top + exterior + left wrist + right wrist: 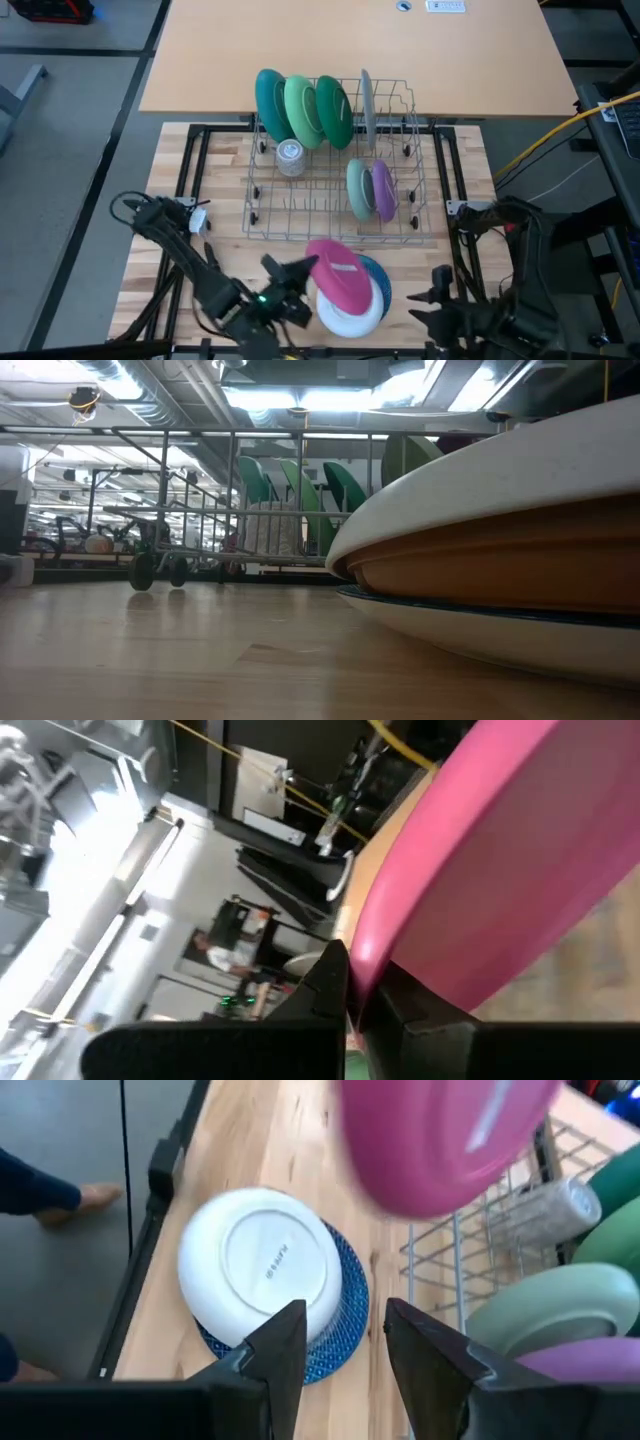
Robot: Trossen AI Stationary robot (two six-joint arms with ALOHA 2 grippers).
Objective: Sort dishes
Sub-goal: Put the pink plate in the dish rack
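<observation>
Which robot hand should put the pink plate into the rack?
The left hand. It already grips the pink plate by its rim, lifted over the stack beside the rack. The right hand is open and empty.

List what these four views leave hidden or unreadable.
- High view: the blue plate lies mostly under the white bowl and the pink dish.
- Low view: the stack fills the right side, hiding the rack's right part.
- Left wrist view: the left gripper holds the pink dish, which blocks the table.
- Right wrist view: the pink dish is blurred.
</observation>
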